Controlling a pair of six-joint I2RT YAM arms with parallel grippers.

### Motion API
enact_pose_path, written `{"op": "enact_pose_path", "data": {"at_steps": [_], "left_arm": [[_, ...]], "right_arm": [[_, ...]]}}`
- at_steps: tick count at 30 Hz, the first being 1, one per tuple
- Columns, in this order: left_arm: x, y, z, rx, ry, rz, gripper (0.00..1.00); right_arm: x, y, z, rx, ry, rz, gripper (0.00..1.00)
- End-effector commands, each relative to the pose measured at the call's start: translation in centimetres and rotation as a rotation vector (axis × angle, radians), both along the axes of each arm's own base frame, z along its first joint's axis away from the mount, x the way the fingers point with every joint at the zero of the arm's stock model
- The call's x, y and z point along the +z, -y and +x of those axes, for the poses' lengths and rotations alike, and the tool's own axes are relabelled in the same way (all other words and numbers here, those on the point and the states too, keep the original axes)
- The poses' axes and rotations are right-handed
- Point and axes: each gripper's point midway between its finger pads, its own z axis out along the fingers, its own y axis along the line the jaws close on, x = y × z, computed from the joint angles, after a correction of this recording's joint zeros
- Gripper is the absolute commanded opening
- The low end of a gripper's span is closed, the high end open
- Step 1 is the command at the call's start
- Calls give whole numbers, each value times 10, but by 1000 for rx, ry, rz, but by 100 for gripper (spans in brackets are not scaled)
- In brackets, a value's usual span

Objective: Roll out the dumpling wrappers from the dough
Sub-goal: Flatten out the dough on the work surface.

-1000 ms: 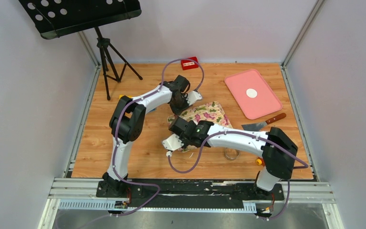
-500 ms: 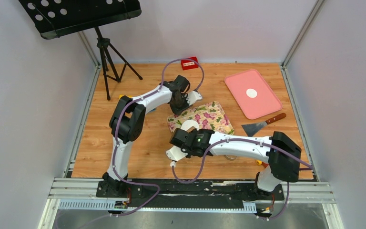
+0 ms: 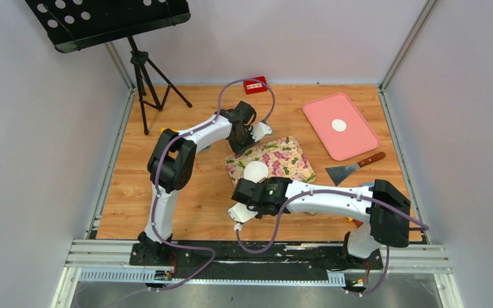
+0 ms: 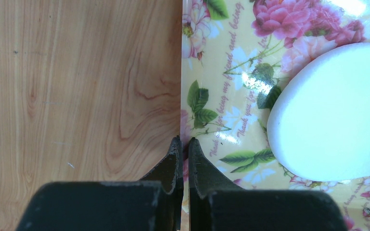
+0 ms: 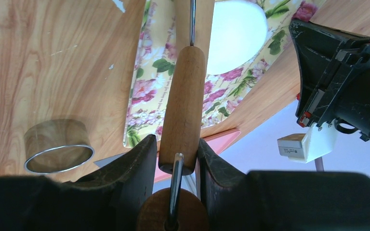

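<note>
Two arms: both work at the mat [image 3: 284, 156] in the middle of the bench [image 3: 192, 192].
Left gripper [image 4: 183, 155]: fingers closed tight, tips down on the mat's left edge. I cannot tell whether they nip the mat or only press it.
Dough [image 3: 255, 171]: one rounded white slab on the near left part of the mat, just right of the left fingers. It is flattened but looks thick at the rim, not wrapper-thin.
Right gripper [image 5: 176, 154]: fingers narrow, clamped on the wooden handle of the pin [image 5: 183, 108]. It sits near the mat's near edge, and the pin points toward the dough. Whether the roller touches the dough is not shown.
Ring [image 5: 58, 151]: metal cutter standing on the bench beside the mat, apart from the dough and held by nothing.
Scraper [image 3: 350, 169]: lies on the bench right of the mat, unused.
Tray [image 3: 356, 140]: pink, at the far right, well apart from the mat.
Wrapper [image 3: 339, 125]: one small round disc near the middle of the tray, the only one in view.
Done: one wrapper appears finished and set aside, and the slab is partly flattened.
Left: by my reading, roll the slab thinner, cut discs with the ring and move them to the tray.
Progress: early to middle, judging by the single disc.
</note>
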Motion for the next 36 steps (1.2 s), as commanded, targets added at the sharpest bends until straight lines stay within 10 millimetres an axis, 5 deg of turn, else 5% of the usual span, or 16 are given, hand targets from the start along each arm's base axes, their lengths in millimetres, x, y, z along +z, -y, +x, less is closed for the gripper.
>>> {"op": "enact_pose_path", "data": {"at_steps": [1,11,16,19,21,29,36], "left_arm": [[16,2,-3,-29,29,0,0],[16,2,-3,-29,27,1,0],[18,4,-3,-30,27,-6,0],[20,4,-2,-30,31,-7,0],[21,4,-2,-31,32,-7,0],[23,8,-1,-31,29,-18,0],[22,5,-1,-30,32,-6,0]], "right_arm": [[-31,48,-40,28,-208,-215,0],[-26,44,-42,11,-216,-175,0],[44,0,5,-87,-82,150,0],[87,-8,37,-155,-20,322,0],[96,-7,54,-186,24,370,0],[44,4,83,-244,60,321,0],[1,22,53,-244,-69,217,0]]}}
